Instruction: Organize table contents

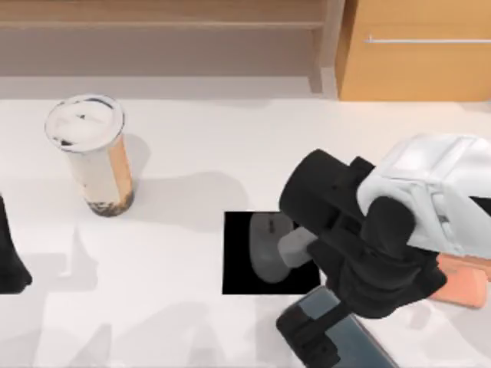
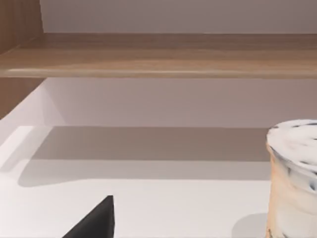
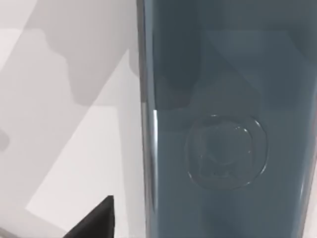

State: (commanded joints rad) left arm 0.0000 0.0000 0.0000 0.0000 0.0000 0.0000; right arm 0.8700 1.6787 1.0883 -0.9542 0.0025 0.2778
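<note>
Cup [image 1: 90, 157] stands upright at your upper left on the table [image 1: 176, 322], left gripper [image 1: 9, 261] parked at the left edge. Centre: mouse [image 1: 268, 245] on the pad [image 1: 242, 264]; right gripper [image 1: 311, 337] is low over the phone [image 1: 360, 341], stand [image 1: 464, 280] right; I cannot tell either grip.

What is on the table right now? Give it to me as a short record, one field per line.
surface: white table
cup: clear cup of milky-brown drink with dark pearls, upright at the table's left rear
pad: black square pad, near the middle
mouse: grey mouse lying on the pad
phone: dark grey-blue phone at the front, right of centre, partly under the right arm
stand: salmon-orange stand at the right edge, mostly hidden
right pincer: low over the phone
left arm: parked at the left edge
</note>
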